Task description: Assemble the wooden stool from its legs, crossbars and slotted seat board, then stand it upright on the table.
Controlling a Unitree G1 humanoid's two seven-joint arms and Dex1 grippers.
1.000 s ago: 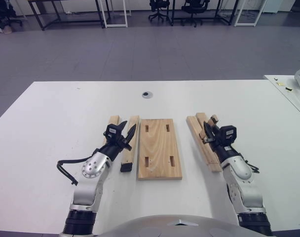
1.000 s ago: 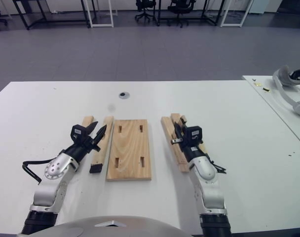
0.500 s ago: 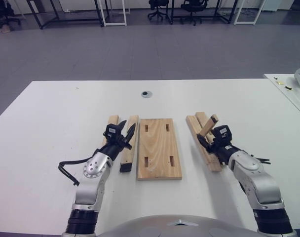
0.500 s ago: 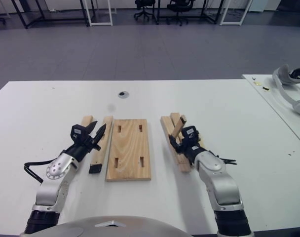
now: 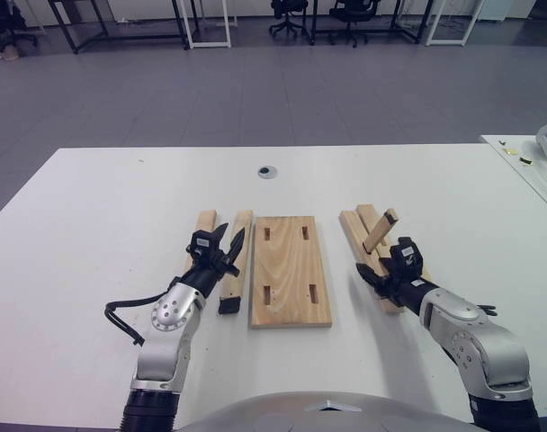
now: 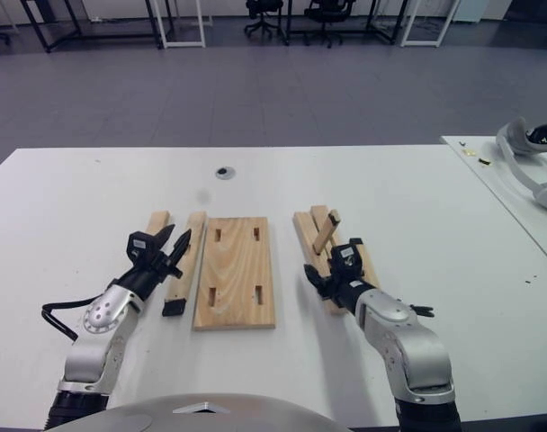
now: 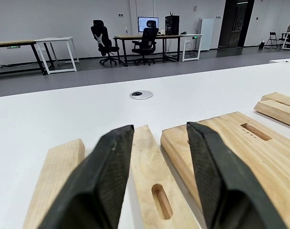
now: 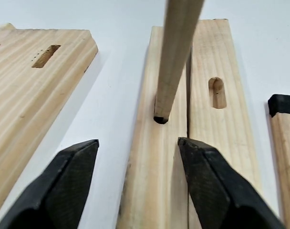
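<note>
Nearest me, my right pincer (image 8: 138, 142) hangs with fingers apart over the near end of the right-hand legs (image 5: 350, 225), gripping nothing. My left pincer (image 7: 159, 133) is likewise apart, straddling a slotted leg (image 5: 233, 286). Between the two piles the slotted seat board (image 5: 291, 270) lies flat on the table (image 5: 94, 225), its slots bare. Farther along, one crossbar (image 5: 380, 230) stands with its lower end fitted into a right-hand leg. I judge assembly barely begun, with all but one joint left to make.
</note>
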